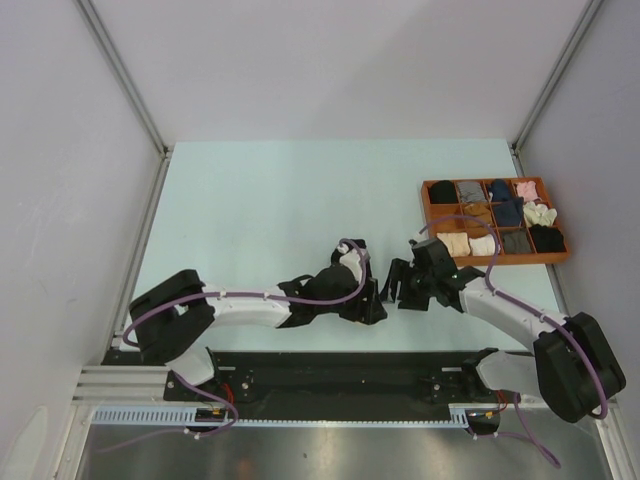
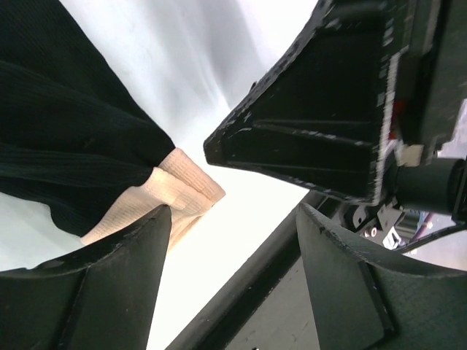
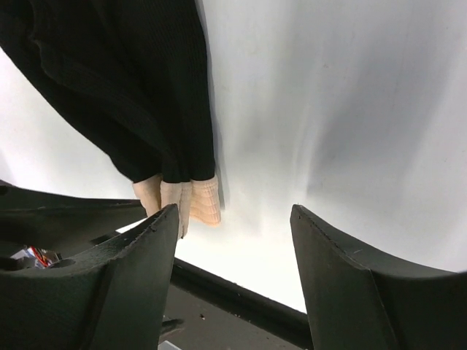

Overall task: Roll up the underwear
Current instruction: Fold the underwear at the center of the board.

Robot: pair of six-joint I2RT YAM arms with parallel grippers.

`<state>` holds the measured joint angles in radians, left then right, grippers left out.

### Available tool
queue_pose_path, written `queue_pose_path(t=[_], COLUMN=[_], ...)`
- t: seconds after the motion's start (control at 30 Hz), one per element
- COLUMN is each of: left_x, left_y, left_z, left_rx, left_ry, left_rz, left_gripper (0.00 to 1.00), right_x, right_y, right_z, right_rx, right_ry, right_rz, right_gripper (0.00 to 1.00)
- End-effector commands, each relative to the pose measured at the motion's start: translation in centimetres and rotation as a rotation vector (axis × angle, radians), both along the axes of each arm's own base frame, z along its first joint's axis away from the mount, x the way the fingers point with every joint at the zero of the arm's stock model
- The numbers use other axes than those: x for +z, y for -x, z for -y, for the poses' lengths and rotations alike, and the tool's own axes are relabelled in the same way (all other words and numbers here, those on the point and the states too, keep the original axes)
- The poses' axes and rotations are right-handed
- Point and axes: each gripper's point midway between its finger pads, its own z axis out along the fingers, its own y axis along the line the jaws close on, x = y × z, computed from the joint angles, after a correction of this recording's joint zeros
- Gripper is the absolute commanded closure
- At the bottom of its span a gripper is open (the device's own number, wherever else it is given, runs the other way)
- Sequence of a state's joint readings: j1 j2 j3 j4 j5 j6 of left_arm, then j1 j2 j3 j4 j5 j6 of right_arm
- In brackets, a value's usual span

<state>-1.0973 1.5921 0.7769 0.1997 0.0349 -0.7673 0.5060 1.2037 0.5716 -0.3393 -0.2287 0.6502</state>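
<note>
Where the black briefs [image 2: 66,138] lie: on the pale table [image 1: 280,200] near its front edge, between your two grippers. In the top view the arms hide most of them.
Beige waistband [image 2: 186,191]: bunched in several folded layers at the end of the garment nearest both wrist cameras, lying on the table.
Left gripper [image 2: 233,292]: fingers spread with nothing between them. One fingertip sits just beside the waistband, and you cannot tell from this view whether it touches.
Right gripper [image 3: 233,281]: also spread and empty, with the waistband just beyond one fingertip.
Weight and stiffness: judge the briefs very light and limp. This ribbed knit will sag and unfold if you lift it by a single point, and nothing about it is fragile.
Slip: the ribbing should hold well in your pads. The cloth probably slides on the smooth table, so a one-sided push may drag the whole piece instead of turning it.
Where to take hold: the waistband looks like the thickest, firmest edge. Pinch through all its layers, one gripper toward each end, and keep low.
Risk: catching only the top layer likely leaves the rest behind.
Orange tray [image 1: 426,210]: far right, well apart from the briefs, with rolled garments in its compartments.
</note>
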Motion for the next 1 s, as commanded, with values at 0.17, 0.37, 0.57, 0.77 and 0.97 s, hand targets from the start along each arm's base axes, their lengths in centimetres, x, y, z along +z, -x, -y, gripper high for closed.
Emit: queue_pose_path(t=[0.17,0.37,0.57,0.77,0.97], left_x=[0.6,0.2,-0.2,-0.3,-0.4], left_y=[1.3,1.3,1.4,1.3,1.3], left_z=[0.8,0.6,0.7,0.6,0.5], left_rx=[-0.06,-0.061,-0.063,-0.058,-0.057], left_ry=[0.108,0.111,0.108,0.106,0.104], left_rz=[0.0,0.006,-0.003,-0.003,-0.003], left_gripper=[0.22,0.21,0.21,0.21,0.21], right_x=[0.8,1.6,2.0,0.1,-1.4], right_y=[0.4,0.1,0.1,0.8,1.1], right_z=[-1.2,-2.0,-3.2,-3.8,-3.6], right_rx=[0.031,0.035,0.076,0.106,0.105], right_ry=[-0.109,-0.168,-0.204,-0.151,-0.104], right_rz=[0.014,0.045,0.06,0.024,-0.003], right_gripper=[0.3,0.3,0.3,0.3,0.32])
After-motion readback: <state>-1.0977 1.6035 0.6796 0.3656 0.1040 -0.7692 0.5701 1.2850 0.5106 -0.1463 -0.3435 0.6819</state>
